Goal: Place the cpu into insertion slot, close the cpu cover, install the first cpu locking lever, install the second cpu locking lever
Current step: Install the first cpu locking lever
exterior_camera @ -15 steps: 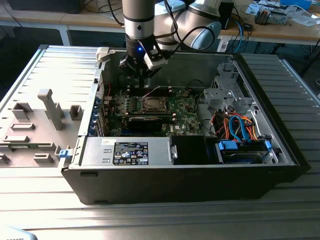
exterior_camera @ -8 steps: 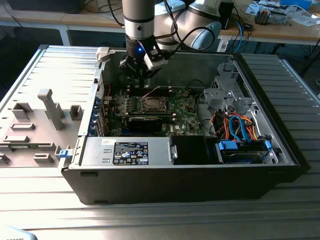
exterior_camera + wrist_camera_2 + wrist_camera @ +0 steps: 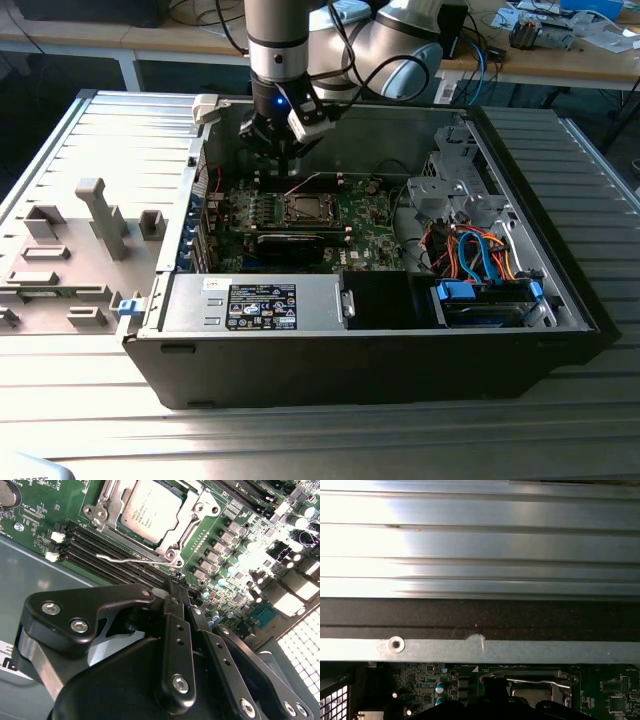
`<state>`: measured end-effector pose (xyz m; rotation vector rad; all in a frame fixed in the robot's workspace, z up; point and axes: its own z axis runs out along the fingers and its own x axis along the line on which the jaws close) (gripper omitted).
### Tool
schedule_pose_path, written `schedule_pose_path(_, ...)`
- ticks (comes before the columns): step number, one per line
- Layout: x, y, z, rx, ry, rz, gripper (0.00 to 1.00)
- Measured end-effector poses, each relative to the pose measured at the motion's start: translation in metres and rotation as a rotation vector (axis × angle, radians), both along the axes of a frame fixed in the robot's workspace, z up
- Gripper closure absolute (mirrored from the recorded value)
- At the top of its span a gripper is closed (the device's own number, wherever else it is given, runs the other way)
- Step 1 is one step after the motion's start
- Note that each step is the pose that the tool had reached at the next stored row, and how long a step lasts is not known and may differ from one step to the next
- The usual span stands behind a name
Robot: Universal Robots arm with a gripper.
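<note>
Chip: the cpu (image 3: 150, 511) lies seated in the socket of the motherboard (image 3: 240, 560), pale metal top up, with the cpu cover (image 3: 196, 516) folded flat around it as a silvery frame. One locking lever (image 3: 131, 558), a thin wire arm, stands free and raised beside the socket edge, over the dark memory slots (image 3: 100, 547) (not hooked down, by my reading). Gripper (image 3: 176, 591): poised above the board just beside that lever, fingers brought together, nothing between them. Risk, judged: the closed tips could slide off so thin a wire and strike the memory slots or nearby capacitors; a lever pushed off-line might miss its catch and spring back up. Outward: computer case (image 3: 560, 300), power supply (image 3: 255, 303). Writing: faint print on the chip top and a black label on the power supply, neither legible.
</note>
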<state>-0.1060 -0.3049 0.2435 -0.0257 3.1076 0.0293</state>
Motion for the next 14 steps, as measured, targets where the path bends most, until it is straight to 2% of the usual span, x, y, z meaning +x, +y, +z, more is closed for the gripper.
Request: schedule_pose_path(14, 0.0000, 0.0000, -0.0036, 0.0000, 0.0000, 0.000, 0.89)
